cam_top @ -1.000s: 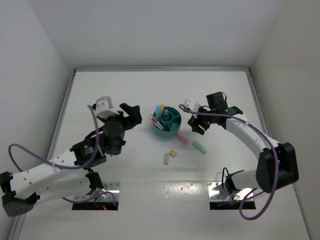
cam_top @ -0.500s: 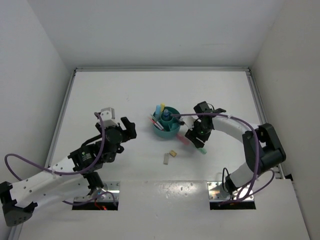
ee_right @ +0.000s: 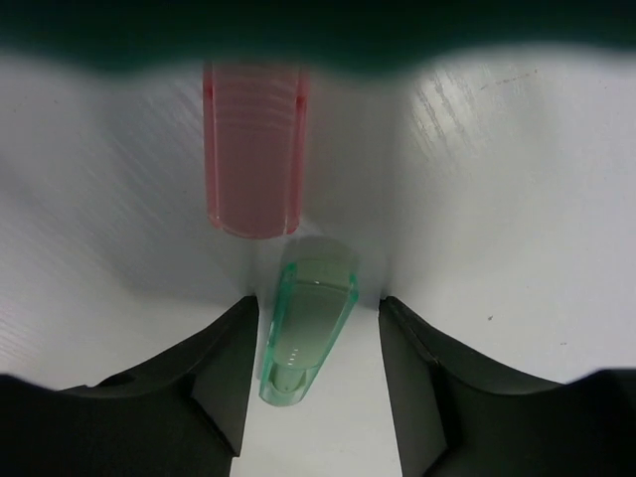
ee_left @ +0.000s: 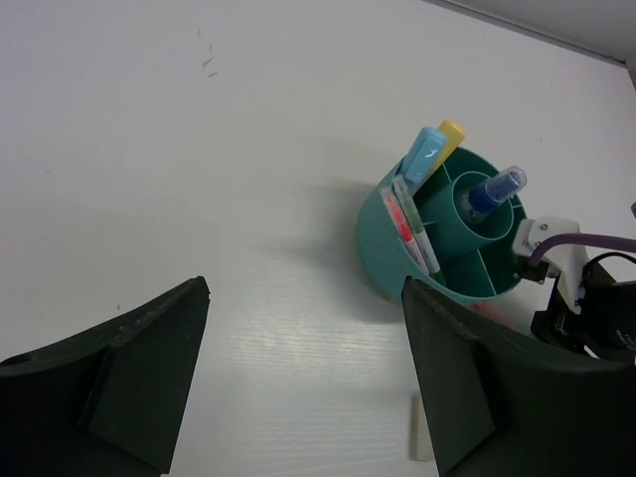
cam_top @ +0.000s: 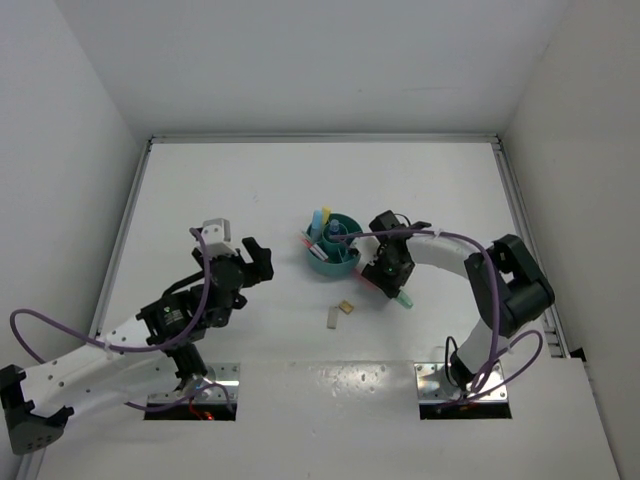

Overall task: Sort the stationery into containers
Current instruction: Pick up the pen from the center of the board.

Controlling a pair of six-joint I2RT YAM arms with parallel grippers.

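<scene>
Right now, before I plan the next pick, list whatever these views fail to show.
Right wrist: the pink marker's far end vanishes under a dark blurred band at the top edge.
Top view: the right pincer covers part of the green marker.
Top view: the tan eraser and grey eraser are too small for detail.
Left wrist: the organiser's wall hides the lower ends of the pens inside.

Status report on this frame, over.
Left gripper open, empty, short of the organiser. Right gripper open, straddling the green marker on the table. Pink marker just ahead; nothing blocking.
</scene>
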